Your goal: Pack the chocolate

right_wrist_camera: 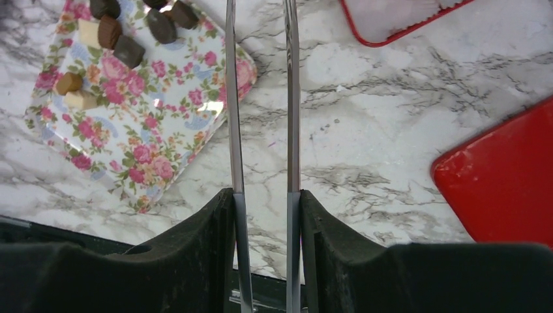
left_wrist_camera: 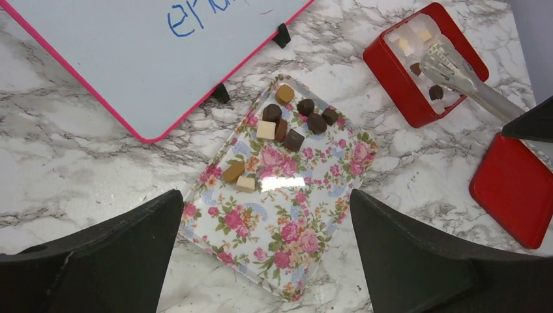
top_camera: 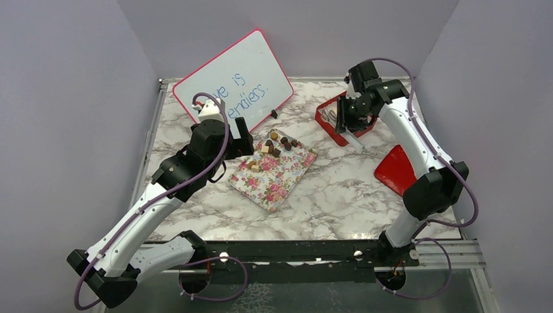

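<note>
Clearly the packing was only partway done: about ten chocolates [left_wrist_camera: 317, 124] lay on the floral tray [left_wrist_camera: 287, 228], most bunched at its far end, while a few sat in the red box [left_wrist_camera: 388, 85]. The right gripper [right_wrist_camera: 264, 248] was clamped on metal tongs [left_wrist_camera: 450, 68], their tips over the box. The left gripper [left_wrist_camera: 267, 261] hovered above the tray, spread wide and empty. The red lid [left_wrist_camera: 515, 189] lay off, beside the box. Bare marble table [left_wrist_camera: 404, 169] separated tray and box, but the whiteboard [left_wrist_camera: 150, 59] crowded the tray's far edge.
</note>
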Motion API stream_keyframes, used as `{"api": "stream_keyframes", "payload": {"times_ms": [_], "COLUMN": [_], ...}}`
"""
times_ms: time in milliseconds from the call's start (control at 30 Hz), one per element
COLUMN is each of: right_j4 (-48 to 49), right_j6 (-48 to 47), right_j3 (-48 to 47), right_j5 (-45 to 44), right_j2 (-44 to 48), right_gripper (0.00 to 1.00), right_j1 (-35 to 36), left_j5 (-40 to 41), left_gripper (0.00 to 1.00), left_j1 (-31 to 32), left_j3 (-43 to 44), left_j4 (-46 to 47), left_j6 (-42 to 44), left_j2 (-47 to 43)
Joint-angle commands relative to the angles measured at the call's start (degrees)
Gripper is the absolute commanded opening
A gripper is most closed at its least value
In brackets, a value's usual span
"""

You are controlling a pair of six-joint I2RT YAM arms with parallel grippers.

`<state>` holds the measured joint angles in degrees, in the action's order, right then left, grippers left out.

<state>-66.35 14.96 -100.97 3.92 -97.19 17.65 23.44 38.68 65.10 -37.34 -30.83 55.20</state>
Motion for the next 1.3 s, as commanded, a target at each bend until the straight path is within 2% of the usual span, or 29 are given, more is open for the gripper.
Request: {"api": "stream_keyframes", "payload": {"times_ms": [0, 200, 333, 567, 867, 1267], "right_j4": [0.2, 3.8, 8.2, 9.6, 11.3, 9.4], "right_j6": [2.4, 3.7, 2.4, 1.1, -0.1, -2.6], "right_j3": [0.5, 3.0, 7.0, 9.1, 7.9, 5.0], "right_j5": [-0.9, -1.5, -0.9, -3.1, -3.6, -9.7], "right_j2": [2.4, 2.5, 2.8, -0.4, -5.9, -10.7], "right_gripper": [0.42, 0.42, 0.42, 0.43, 0.44, 0.44], "right_j1": [4.8, 12.1, 14.7, 18.3, 20.3, 21.8], "left_j5": [2.0, 3.7, 4.0, 5.0, 6.3, 7.4], "left_gripper": [0.99, 0.99, 0.99, 0.99, 0.99, 0.99], "left_j1": [-0.2, -0.3, -0.2, -0.2, -0.2, -0.2], "left_j3": [0.1, 0.3, 0.2, -0.4, -1.2, -1.4], "left_j4": [1.2, 1.3, 1.3, 1.4, 1.5, 1.4], "left_j6": [0.1, 1.0, 1.1, 1.3, 0.9, 0.9], "left_j2": [-1.0, -1.9, -2.5, -3.5, -5.4, -5.6]}}
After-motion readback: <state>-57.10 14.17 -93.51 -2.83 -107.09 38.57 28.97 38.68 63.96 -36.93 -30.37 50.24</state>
